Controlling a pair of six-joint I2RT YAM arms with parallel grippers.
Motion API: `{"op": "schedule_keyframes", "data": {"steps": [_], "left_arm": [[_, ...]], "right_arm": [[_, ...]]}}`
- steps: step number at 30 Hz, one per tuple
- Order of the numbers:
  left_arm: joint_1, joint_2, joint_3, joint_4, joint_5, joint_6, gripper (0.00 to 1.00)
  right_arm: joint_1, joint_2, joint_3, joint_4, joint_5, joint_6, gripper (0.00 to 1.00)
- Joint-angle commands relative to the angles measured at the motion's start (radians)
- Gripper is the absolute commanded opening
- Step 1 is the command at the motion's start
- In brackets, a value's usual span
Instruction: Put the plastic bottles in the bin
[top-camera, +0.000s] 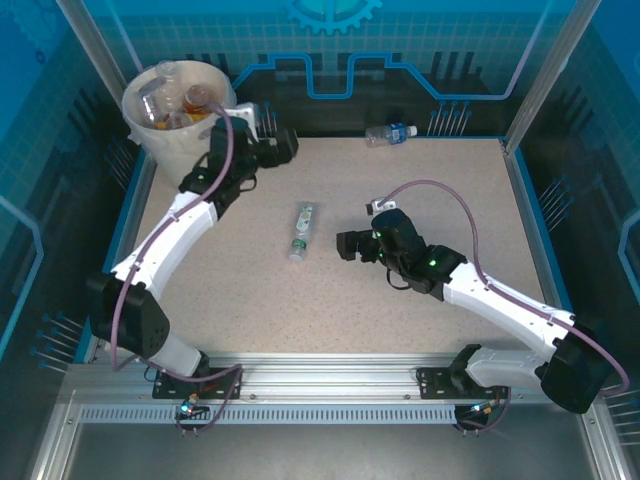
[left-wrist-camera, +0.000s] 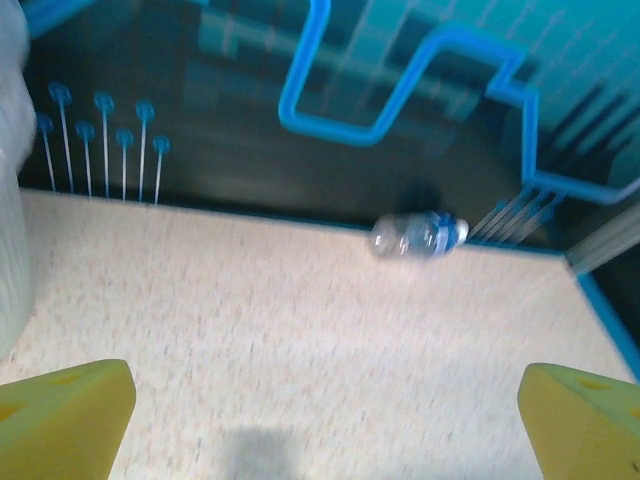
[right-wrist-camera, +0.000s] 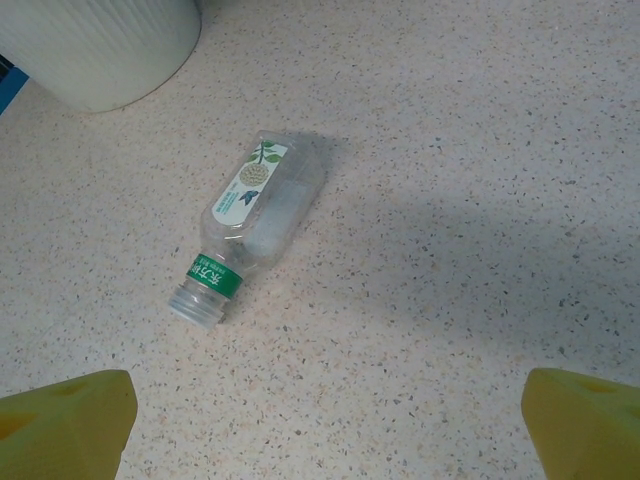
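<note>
A clear bottle with a green band and a white leaf label lies on its side mid-table, without a cap. My right gripper stands open just to its right, nothing between its yellow fingertips. A second clear bottle with a blue label lies at the table's far edge. My left gripper is open and empty beside the bin, facing the blue-labelled bottle. The cream bin at the far left corner holds several bottles.
The speckled table is ringed by a blue rim and dark walls. The left arm curves along the left side, and the right arm crosses the near right. Bare table lies between the two loose bottles.
</note>
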Motion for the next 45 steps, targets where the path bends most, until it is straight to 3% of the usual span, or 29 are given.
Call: {"op": "schedule_keyframes", "data": {"steps": [1,11,16,23,32,37,45], "left_arm": [[-0.048,0.003,-0.043,-0.044,-0.077,0.075,0.99],[-0.11,0.144,-0.084,-0.159,-0.063,0.108,0.99],[-0.128,0.229,-0.065,-0.193,0.0,0.119,0.99],[-0.185,0.4,0.041,-0.28,-0.063,0.159,0.99],[-0.187,0.548,0.145,-0.324,-0.112,0.181,0.99],[-0.186,0.585,0.161,-0.331,-0.113,0.188,0.93],[-0.186,0.598,0.133,-0.317,-0.102,0.175,0.73]], "right_arm": [[-0.008,0.006,0.027,-0.014,0.029,0.033,1.0],[-0.009,0.024,0.037,-0.038,0.034,0.045,1.0],[-0.011,0.029,0.036,-0.043,0.041,0.047,1.0],[-0.014,0.037,0.044,-0.049,0.046,0.04,1.0],[-0.02,0.019,0.036,-0.069,0.052,0.042,1.0],[-0.022,0.011,0.03,-0.073,0.058,0.047,1.0],[-0.022,0.005,0.029,-0.068,0.053,0.041,1.0]]}}
